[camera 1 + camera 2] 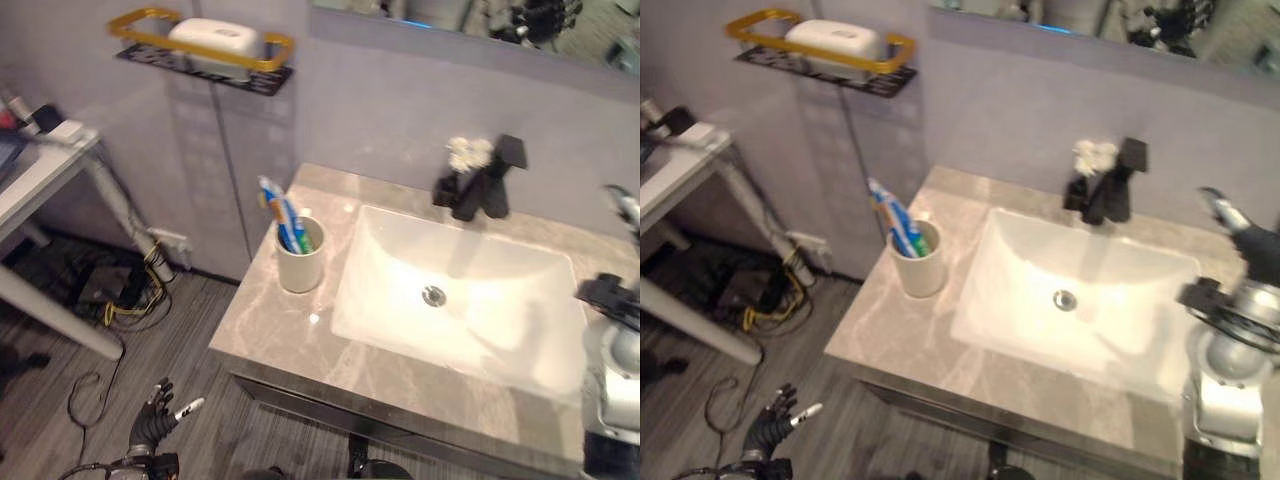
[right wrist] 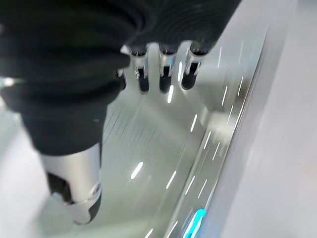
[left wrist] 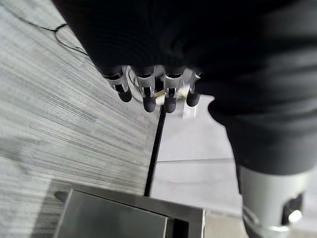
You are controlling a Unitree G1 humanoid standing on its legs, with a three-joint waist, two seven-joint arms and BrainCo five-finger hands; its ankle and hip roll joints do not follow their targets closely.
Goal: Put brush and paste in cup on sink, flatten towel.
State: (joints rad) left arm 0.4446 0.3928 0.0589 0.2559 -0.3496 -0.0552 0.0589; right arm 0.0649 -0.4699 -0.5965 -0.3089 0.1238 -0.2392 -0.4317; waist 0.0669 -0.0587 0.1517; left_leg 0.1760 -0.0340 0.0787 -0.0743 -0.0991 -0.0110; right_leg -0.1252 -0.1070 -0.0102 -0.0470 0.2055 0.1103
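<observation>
Fingers (image 3: 148, 96) of left hand (image 1: 150, 420) relaxed, hanging low over floor (image 1: 200, 340).

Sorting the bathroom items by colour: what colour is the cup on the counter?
The cup is cream-white, clearest in the left eye view.

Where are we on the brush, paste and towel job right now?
Looks done: the brush and paste stand in the cup on the sink counter. In hand: nothing; the left hand hangs low over the floor, the right hand is raised by the basin, both relaxed. Left: the towel, which I can't spot.
</observation>
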